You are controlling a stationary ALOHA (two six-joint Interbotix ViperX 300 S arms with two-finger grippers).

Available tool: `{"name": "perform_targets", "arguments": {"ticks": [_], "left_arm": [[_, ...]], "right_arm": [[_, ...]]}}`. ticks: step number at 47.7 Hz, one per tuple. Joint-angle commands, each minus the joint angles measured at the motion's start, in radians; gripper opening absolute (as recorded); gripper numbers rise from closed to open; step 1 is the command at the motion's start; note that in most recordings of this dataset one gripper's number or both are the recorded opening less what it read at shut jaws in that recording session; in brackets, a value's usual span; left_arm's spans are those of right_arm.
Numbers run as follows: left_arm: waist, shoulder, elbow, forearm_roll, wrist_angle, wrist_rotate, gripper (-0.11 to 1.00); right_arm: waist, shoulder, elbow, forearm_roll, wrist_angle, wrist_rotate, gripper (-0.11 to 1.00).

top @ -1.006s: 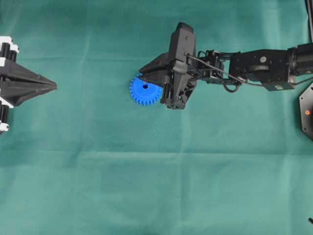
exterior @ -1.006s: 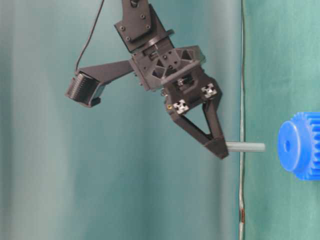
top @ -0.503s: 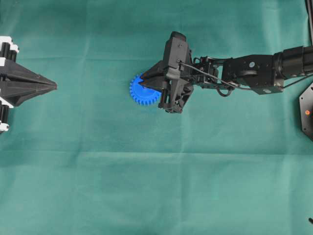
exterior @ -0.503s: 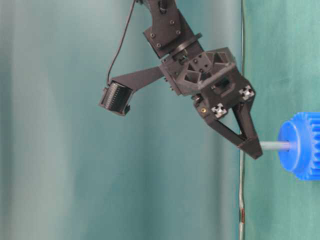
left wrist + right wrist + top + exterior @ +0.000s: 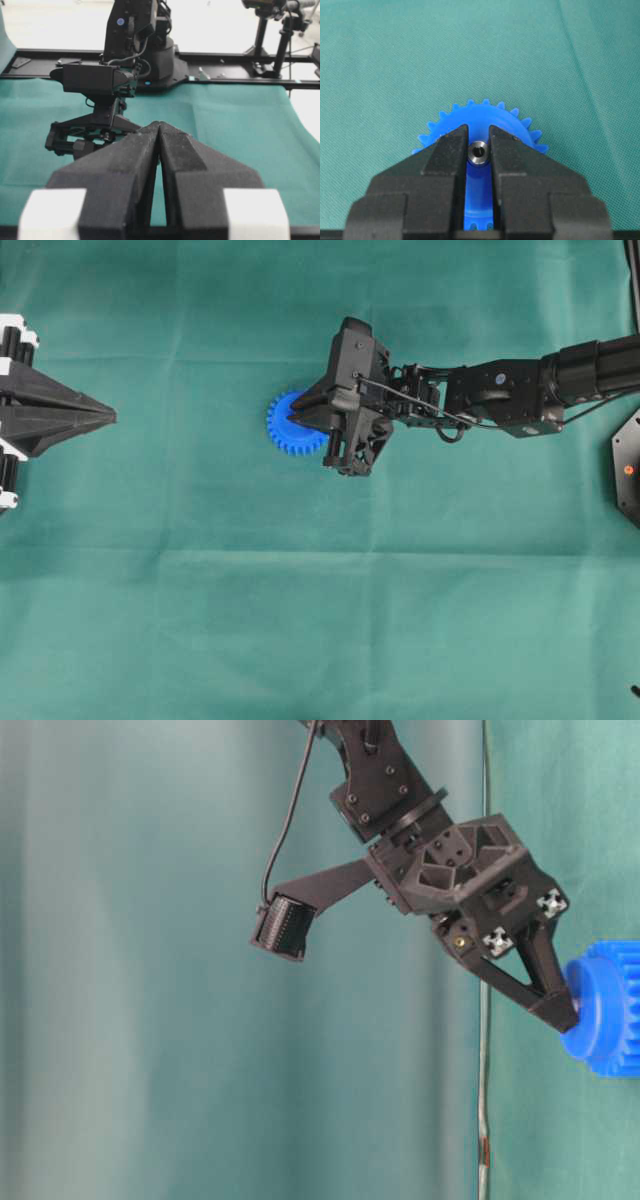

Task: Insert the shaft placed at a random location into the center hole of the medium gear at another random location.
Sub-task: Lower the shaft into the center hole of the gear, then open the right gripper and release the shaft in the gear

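The medium gear (image 5: 288,427) is bright blue and lies flat on the green cloth, left of centre. My right gripper (image 5: 295,420) is over its hub, shut on the shaft (image 5: 478,151), whose shiny round end shows between the fingers (image 5: 445,155). In the table-level view the right gripper (image 5: 566,1016) has its tips touching the gear (image 5: 608,1022) hub, and no length of shaft shows between them. The center hole is hidden under the shaft and fingers. In the right wrist view the gear (image 5: 485,116) fills the space behind the tips. My left gripper (image 5: 108,417) rests shut and empty at the far left.
Green cloth (image 5: 320,620) covers the whole table. A black unit with a red light (image 5: 628,468) sits at the right edge. The right arm's base and a black frame rail (image 5: 225,70) stand at the far side of the left wrist view.
My right gripper has moved down onto the gear with the shaft. The bare length of shaft seen earlier has gone into the hub. The left arm has not moved.
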Motion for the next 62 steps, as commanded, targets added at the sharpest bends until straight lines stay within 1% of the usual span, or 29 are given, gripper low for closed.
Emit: {"name": "perform_targets", "arguments": {"ticks": [1,21,24,27,35,37,38,39,44,51,62], "left_arm": [[-0.002,0.009,-0.026,0.003,-0.008,0.000,0.00],[0.000,0.009,-0.026,0.003,-0.006,0.000,0.00],[-0.002,0.008,-0.025,0.003,-0.006,0.000,0.00],[-0.002,0.009,-0.026,0.005,-0.006,0.000,0.00],[0.000,0.009,-0.026,0.003,-0.006,0.000,0.00],[-0.002,0.008,-0.026,0.003,-0.005,0.000,0.00],[-0.002,0.009,-0.025,0.005,-0.006,0.000,0.00],[-0.002,0.008,-0.026,0.005,-0.005,0.000,0.00],[-0.002,0.008,-0.026,0.005,-0.006,0.000,0.00],[-0.002,0.008,-0.026,0.005,-0.006,0.000,0.00],[-0.002,0.008,-0.026,0.005,-0.006,0.000,0.00]], "right_arm": [[0.003,-0.015,-0.020,0.003,-0.015,0.002,0.12],[0.005,-0.015,-0.023,0.002,-0.009,0.003,0.13],[0.005,-0.015,-0.025,0.002,-0.011,0.005,0.16],[0.005,-0.015,-0.026,0.002,-0.009,0.005,0.30],[0.005,-0.020,-0.028,0.003,-0.006,0.008,0.79],[0.005,-0.025,-0.028,0.003,-0.005,0.009,0.89],[0.005,-0.028,-0.028,0.002,-0.005,0.008,0.91],[0.005,-0.031,-0.028,0.003,-0.002,0.009,0.91],[0.005,-0.060,-0.023,0.002,0.026,0.008,0.81],[0.005,-0.121,-0.017,0.002,0.072,0.006,0.84],[0.005,-0.186,-0.012,-0.002,0.118,0.005,0.84]]}}
